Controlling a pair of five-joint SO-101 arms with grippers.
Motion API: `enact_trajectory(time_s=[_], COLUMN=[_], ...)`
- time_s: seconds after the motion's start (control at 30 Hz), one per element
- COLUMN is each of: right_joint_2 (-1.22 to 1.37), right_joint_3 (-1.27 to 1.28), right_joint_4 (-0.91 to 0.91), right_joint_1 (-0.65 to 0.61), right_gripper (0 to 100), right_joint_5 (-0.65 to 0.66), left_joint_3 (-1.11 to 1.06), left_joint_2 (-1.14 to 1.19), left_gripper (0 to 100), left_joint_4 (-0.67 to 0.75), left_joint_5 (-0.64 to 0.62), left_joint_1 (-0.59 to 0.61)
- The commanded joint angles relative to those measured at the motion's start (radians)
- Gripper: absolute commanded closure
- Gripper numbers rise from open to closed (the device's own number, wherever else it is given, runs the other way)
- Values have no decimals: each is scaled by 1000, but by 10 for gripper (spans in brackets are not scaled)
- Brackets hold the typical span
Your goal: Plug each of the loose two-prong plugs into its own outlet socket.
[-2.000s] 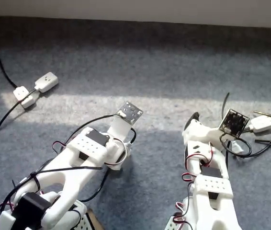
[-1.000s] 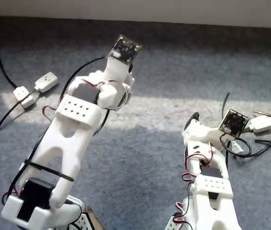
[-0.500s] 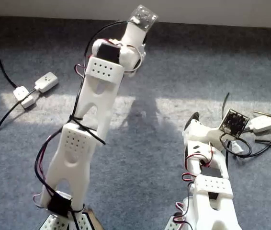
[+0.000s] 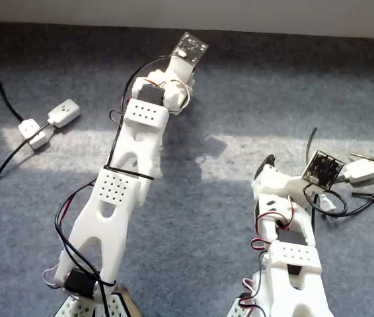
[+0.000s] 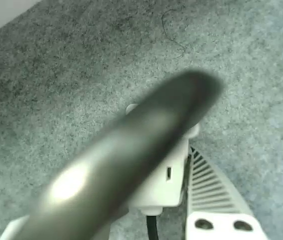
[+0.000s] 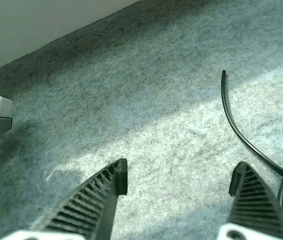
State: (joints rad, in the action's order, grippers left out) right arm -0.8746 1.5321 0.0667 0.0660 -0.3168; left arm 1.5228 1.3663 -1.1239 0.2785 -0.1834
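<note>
Stretched far out since two seconds ago, when it sat folded low at the near edge, the left arm now reaches across the grey carpet toward the far wall. The right arm has kept its place.

Nearest, the right arm sits folded at the near right. Its wrist view shows the right gripper with its two ribbed jaws spread wide apart above the carpet and nothing between them. A black cord curves past on one side.

Just beyond that arm, at the right edge of the high view, the right-side plug pieces lie white among tangled dark cords. Which is plug and which is socket cannot be told.

Farther off, on the left of the carpet and well apart from both arms, the left-side plug pieces lie close together, a thin black lead trailing away from them.

Farthest, the left arm's wrist hangs near the pale wall strip. In its wrist view a blurred dark bar crosses in front of the left gripper, which is clamped on something.
</note>
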Motion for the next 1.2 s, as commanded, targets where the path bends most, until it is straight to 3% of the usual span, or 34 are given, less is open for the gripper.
enact_trajectory(time_s=[0.0, 0.13, 0.23, 0.33, 0.67, 0.87, 1.1, 1.17], right_joint_2=[-4, -4, -4, -4, -4, -4, -2, -2], right_joint_3=[-18, -16, -16, -16, -16, -15, -12, -12], right_joint_4=[-1, -1, -1, -1, -1, -1, -1, -1], right_joint_1=[4, 4, 2, 2, 2, 2, 2, 2], right_gripper=[674, 674, 674, 674, 674, 674, 674, 674], right_joint_5=[12, 12, 14, 14, 14, 14, 14, 14], left_joint_3=[56, 64, 101, 147, 139, 136, 127, 88], left_joint_2=[-27, -35, -38, -58, -427, -595, -607, -588], left_gripper=[899, 693, 620, 618, 618, 618, 618, 618], left_joint_4=[-2, -75, -91, -80, -60, -204, -315, -333], left_joint_5=[11, 11, 11, 8, 6, 11, 14, 64], left_joint_1=[10, 10, 24, 59, 189, 298, 527, 585])
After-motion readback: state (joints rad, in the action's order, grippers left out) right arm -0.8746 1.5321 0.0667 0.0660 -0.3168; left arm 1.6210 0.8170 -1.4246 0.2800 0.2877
